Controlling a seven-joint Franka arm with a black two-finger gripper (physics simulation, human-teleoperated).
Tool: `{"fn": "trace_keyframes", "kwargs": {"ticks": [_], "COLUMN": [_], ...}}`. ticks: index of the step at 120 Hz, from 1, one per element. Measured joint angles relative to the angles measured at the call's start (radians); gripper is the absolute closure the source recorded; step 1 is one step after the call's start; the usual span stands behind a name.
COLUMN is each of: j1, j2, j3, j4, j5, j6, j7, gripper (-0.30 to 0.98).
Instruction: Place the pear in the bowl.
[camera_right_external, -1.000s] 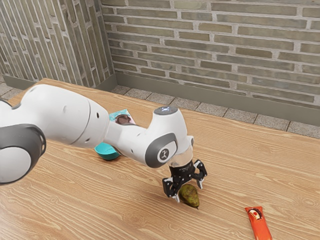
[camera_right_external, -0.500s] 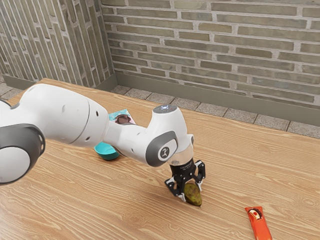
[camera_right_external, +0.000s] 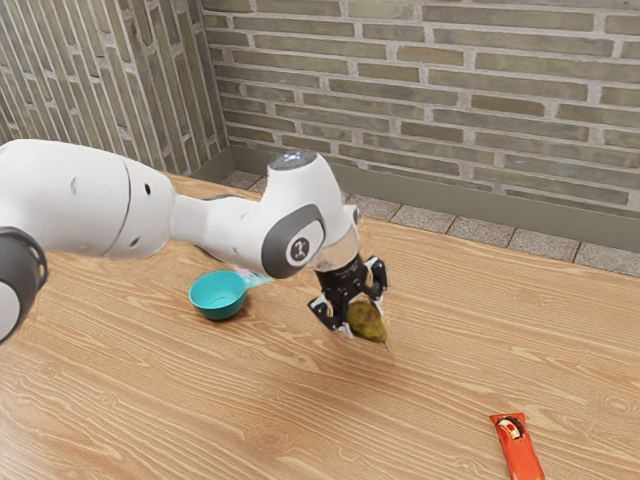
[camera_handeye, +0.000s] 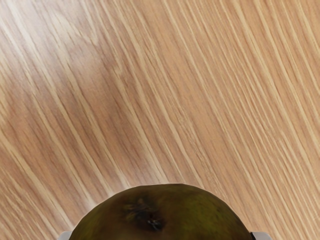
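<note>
Above the tabletop (camera_right_external: 300, 420), toward the middle of the exterior view, the pear (camera_right_external: 368, 324) is held in the air by the claw (camera_right_external: 363, 316), which is clamped on it from two sides. The pear is a dull olive green, mottled with brown, and darker in places. It is tilted, its narrow stem end pointing down and toward the exterior view's right. In the wrist view its broad, rounded end is near the camera, browner on one side and greener on the other, with a dark, puckered, dried spot in the skin. Pale bits of the fingers (camera_handeye: 262, 236) press against it at both sides.

The teal bowl (camera_right_external: 217, 296) sits upright on the tabletop, well apart from the pear, toward the exterior view's left. Its visible inside is bare. A red-orange packet (camera_right_external: 517, 445) lies on the tabletop near the exterior view's lower right corner.
</note>
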Motion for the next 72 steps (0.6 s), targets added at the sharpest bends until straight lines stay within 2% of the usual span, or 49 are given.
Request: {"fn": "trace_keyframes", "kwargs": {"ticks": [20,43,58,72], "j1": [0.069,0.219,0.338,0.399], "j2": [-0.115,-0.227,-0.244,-0.244], "j3": [0.038,0.047,0.048,0.048], "j4": [-0.049,-0.137,-0.158,-0.155], "j5": [0.017,0.024,0.024,0.021], "j6": [-0.052,-0.121,-0.147,-0.16], "j7": [0.001,0.006,0.026,0.052], "gripper": [0.34,0.33,0.33,0.33]}}
